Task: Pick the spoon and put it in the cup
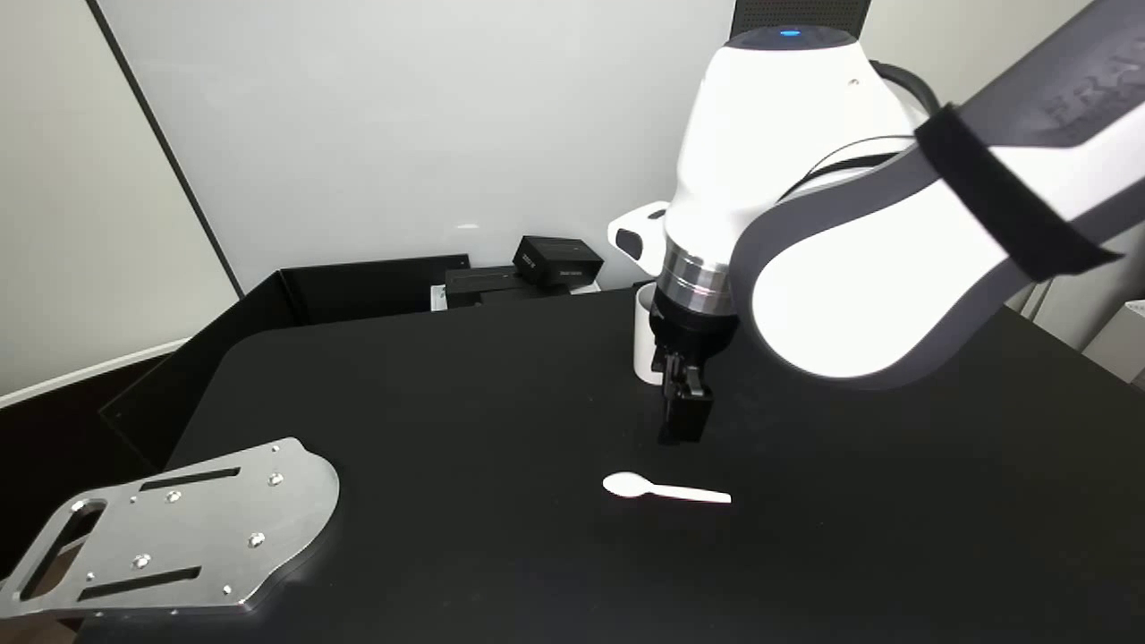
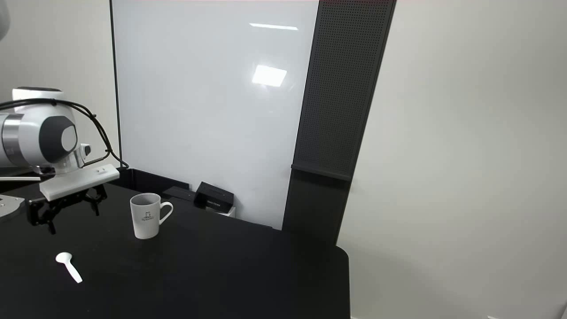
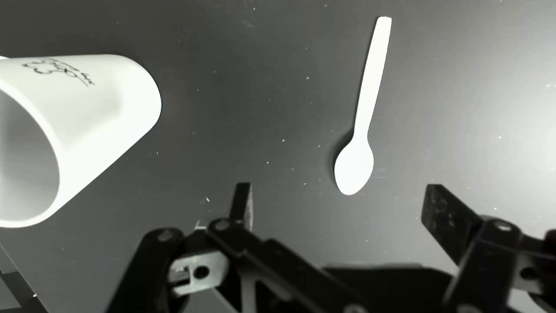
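Observation:
The white spoon lies flat on the black table and shows in both exterior views (image 1: 680,492) (image 2: 73,271) and in the wrist view (image 3: 368,102), its bowl toward the gripper there. The white cup stands upright on the table (image 2: 145,223). It has a handle and a small dark print, and its inside is greyer. In an exterior view the cup (image 1: 645,344) is partly hidden by the arm. In the wrist view the cup (image 3: 108,108) is at the left, cut by the edge. My gripper (image 2: 75,223) is open and empty above the table, its fingers wide apart (image 3: 341,206), near the spoon's bowl end.
A grey metal plate (image 1: 215,528) with slots sits at the table's left side in an exterior view. Black boxes (image 1: 559,259) (image 2: 215,197) stand behind the table's back edge, by a white wall panel (image 2: 212,88). The table's rounded corner (image 2: 341,254) shows in an exterior view.

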